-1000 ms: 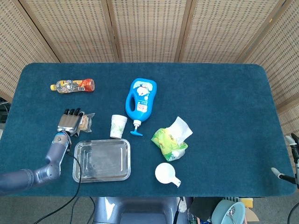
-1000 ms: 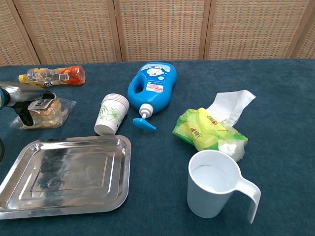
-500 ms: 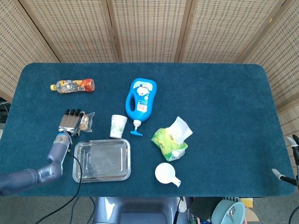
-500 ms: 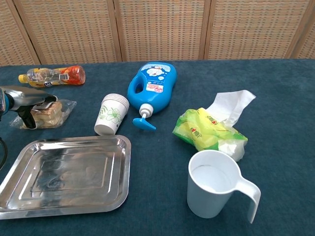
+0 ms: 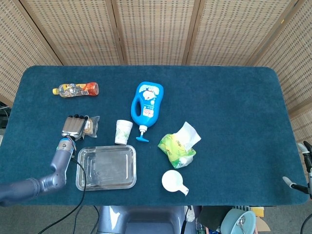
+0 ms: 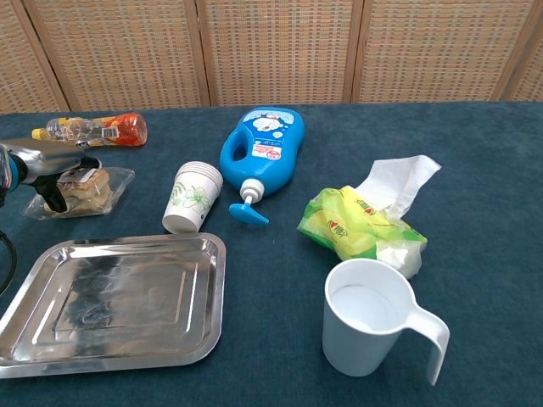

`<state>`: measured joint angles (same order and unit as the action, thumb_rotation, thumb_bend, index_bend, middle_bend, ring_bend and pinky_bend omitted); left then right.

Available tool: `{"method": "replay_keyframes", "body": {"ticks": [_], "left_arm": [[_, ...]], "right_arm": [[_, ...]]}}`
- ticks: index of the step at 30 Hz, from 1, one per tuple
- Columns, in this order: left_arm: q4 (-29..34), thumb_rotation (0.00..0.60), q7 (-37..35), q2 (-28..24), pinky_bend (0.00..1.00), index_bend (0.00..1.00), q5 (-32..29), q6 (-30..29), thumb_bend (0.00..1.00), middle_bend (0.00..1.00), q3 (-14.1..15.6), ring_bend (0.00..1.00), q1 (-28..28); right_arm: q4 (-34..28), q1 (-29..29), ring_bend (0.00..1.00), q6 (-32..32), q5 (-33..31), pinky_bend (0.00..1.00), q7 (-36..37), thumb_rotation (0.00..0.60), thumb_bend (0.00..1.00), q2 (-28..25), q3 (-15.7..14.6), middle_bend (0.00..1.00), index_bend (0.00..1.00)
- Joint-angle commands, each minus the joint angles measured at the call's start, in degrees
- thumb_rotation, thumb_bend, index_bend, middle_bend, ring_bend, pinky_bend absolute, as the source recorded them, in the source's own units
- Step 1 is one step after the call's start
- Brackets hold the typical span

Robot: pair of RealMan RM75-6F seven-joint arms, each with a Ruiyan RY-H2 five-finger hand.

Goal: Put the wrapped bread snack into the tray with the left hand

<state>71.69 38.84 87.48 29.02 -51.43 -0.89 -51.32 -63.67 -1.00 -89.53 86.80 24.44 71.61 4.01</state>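
The wrapped bread snack (image 5: 90, 126) (image 6: 90, 187), brown bread in clear film, is at the table's left, just beyond the steel tray (image 5: 106, 168) (image 6: 119, 301). My left hand (image 5: 72, 126) (image 6: 42, 172) grips the snack's left end, fingers over the top and thumb at its near side. The snack still rests on the cloth. The tray holds nothing. Only a few dark and pale tips at the right edge of the head view may belong to my right hand (image 5: 304, 146); their pose is unclear.
A stack of paper cups (image 5: 123, 131) (image 6: 192, 198) stands right of the snack. Beyond it lie a blue detergent bottle (image 5: 146, 106) and a small drink bottle (image 5: 75, 89). A green tissue pack (image 5: 177, 146) and a white mug (image 6: 371, 318) sit to the right.
The left hand has closed in on the snack; the packet still lies much as before. Nothing else moved.
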Motion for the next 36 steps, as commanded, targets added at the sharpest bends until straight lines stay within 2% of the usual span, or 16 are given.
{"method": "replay_keyframes", "body": {"ticks": [1,6,12,23,36], "left_arm": [[-0.1,0.600,-1.1,0.2,0.25,0.48,1.4,-0.2,0.56,0.35,-0.6,0.19,0.6],[1.5,0.600,-1.9,-0.4,0.25,0.49,4.5,-0.9,0.58,0.36,-1.3,0.20,1.3],[6.2,0.600,-0.4,-2.2,0.25,0.49,5.3,-2.4,0.58,0.36,-2.0,0.20,1.2],[18.2,0.600,5.5,-6.2,0.22,0.49,3.8,-7.4,0.58,0.36,-3.1,0.20,-0.1],[32.8,0.600,12.9,-8.1,0.21,0.49,2.5,-16.9,0.58,0.36,-3.5,0.20,-1.1]], "right_arm": [[0.1,0.0,0.00,0.1,0.0,0.00,0.1,0.600,0.13,0.0,0.0,0.00,0.00],[0.6,-0.2,0.00,0.6,-0.1,0.00,0.5,0.600,0.13,0.3,0.0,0.00,0.00],[1.1,-0.6,0.00,1.1,0.2,0.00,1.0,0.600,0.13,0.4,-0.1,0.00,0.00],[2.4,-1.7,0.00,1.9,0.7,0.00,3.1,0.600,0.13,0.9,0.1,0.00,0.00],[4.6,-2.6,0.00,1.3,1.7,0.00,6.7,0.600,0.13,1.8,0.1,0.00,0.00]]}}
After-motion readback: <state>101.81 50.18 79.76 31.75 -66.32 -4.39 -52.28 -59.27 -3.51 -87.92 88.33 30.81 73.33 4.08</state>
